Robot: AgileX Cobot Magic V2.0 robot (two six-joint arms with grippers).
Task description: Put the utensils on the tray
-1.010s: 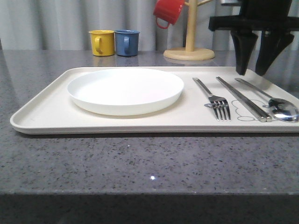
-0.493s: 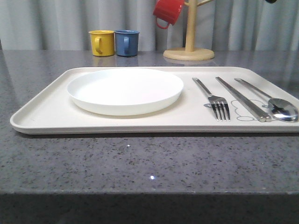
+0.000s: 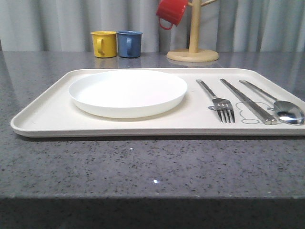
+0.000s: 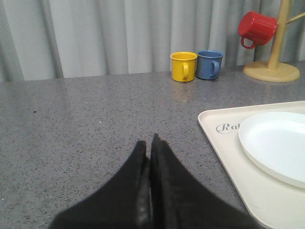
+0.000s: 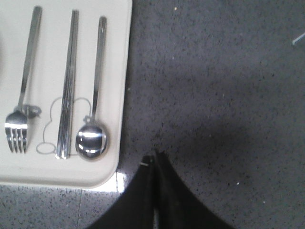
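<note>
The cream tray (image 3: 47, 114) lies across the grey counter with a white plate (image 3: 127, 91) on its left half. On its right half lie a silver fork (image 3: 220, 102), a pair of metal chopsticks (image 3: 248, 101) and a spoon (image 3: 282, 106), side by side. From above, the fork (image 5: 23, 90), chopsticks (image 5: 67, 86) and spoon (image 5: 94, 105) rest on the tray (image 5: 114, 57) over the bunny drawing. My right gripper (image 5: 156, 160) is shut and empty, above the counter just off the tray's corner. My left gripper (image 4: 149, 145) is shut and empty, over bare counter beside the tray (image 4: 224, 143).
A yellow mug (image 3: 104, 43) and a blue mug (image 3: 129, 43) stand at the back of the counter. A wooden mug tree (image 3: 193, 47) holds a red mug (image 3: 171, 11) behind the tray. The counter's front edge (image 3: 152, 195) runs close to the tray.
The right gripper, which hung open over the spoon's handle a second ago, has risen out of the front view. The utensils and plate have stayed in place.
</note>
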